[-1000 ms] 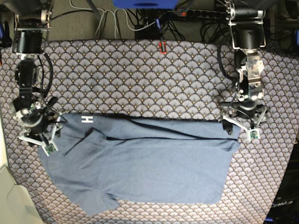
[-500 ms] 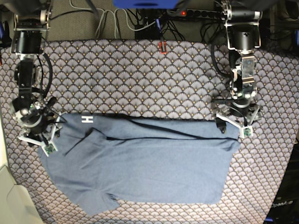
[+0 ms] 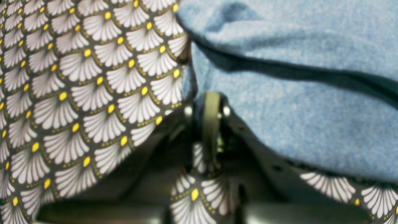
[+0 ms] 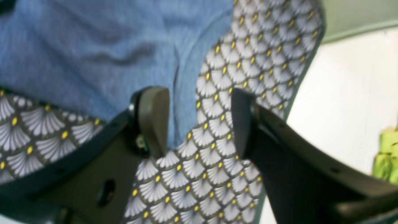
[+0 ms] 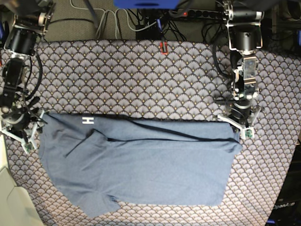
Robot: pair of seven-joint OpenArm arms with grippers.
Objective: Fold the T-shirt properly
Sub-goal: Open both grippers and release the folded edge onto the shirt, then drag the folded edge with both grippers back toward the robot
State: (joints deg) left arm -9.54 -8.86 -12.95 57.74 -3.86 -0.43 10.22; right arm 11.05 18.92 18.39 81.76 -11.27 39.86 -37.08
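The slate-blue T-shirt [image 5: 141,165] lies spread across the near half of the table, with a white letter H [image 5: 86,120] at its upper left. My left gripper [image 5: 237,125] sits at the shirt's upper right corner. In the left wrist view its fingers [image 3: 211,102] are pressed together right on the T-shirt [image 3: 295,118] edge. At the shirt's left edge my right gripper [image 5: 21,129] stands open. In the right wrist view the right gripper [image 4: 199,124] has a strip of the T-shirt [image 4: 77,56] edge between its fingers, close to the left one.
A scallop-patterned tablecloth [image 5: 141,80] covers the table. Cables and a power strip [image 5: 155,19] run along the far edge, near a small red object [image 5: 163,47]. The table's left edge [image 4: 298,81] is close to the right gripper, with pale floor [image 4: 342,93] beyond.
My left gripper has shut at the shirt's upper right corner. The right arm has moved left, from over the shirt's upper left corner to its left edge, still open.
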